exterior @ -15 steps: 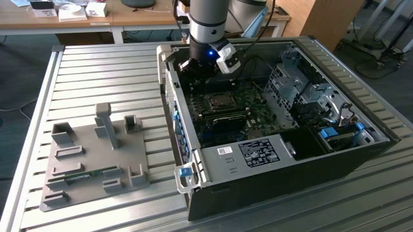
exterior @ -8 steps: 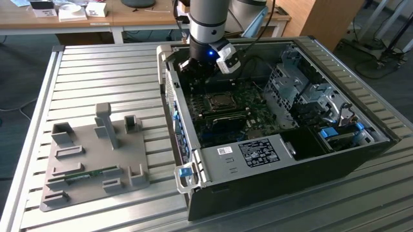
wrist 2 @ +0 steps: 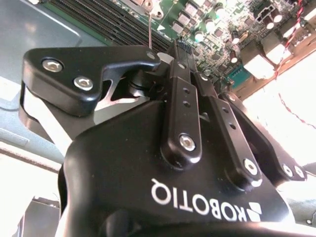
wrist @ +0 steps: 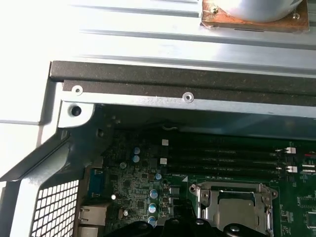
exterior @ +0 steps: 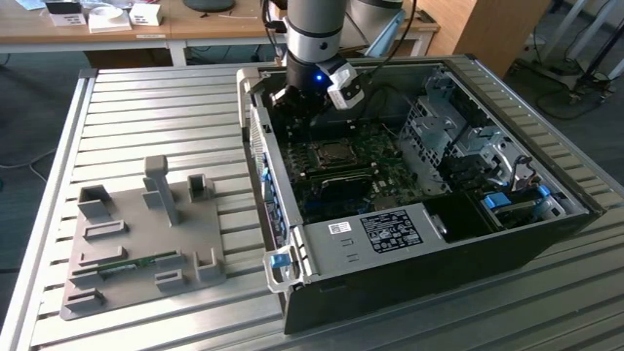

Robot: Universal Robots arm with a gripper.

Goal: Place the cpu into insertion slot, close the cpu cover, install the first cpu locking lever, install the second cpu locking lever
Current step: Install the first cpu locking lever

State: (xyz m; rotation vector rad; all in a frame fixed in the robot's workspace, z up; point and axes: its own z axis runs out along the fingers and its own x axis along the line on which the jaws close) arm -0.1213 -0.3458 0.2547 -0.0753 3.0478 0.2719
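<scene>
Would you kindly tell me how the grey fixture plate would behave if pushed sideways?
The grey fixture plate looks rigid and moulded, so probably stiff. Its broad flat base suggests sliding across the ribbed table rather than tipping, perhaps catching on grooves.

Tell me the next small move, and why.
Likely ease the gripper toward the cpu cover. In the first wrist view the cover seems down over the cpu, with the gripper just beside it.

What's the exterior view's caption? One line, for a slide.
Gripper inside the open computer case, near the cpu cover on the motherboard; grey fixture on the table alongside.
</scene>
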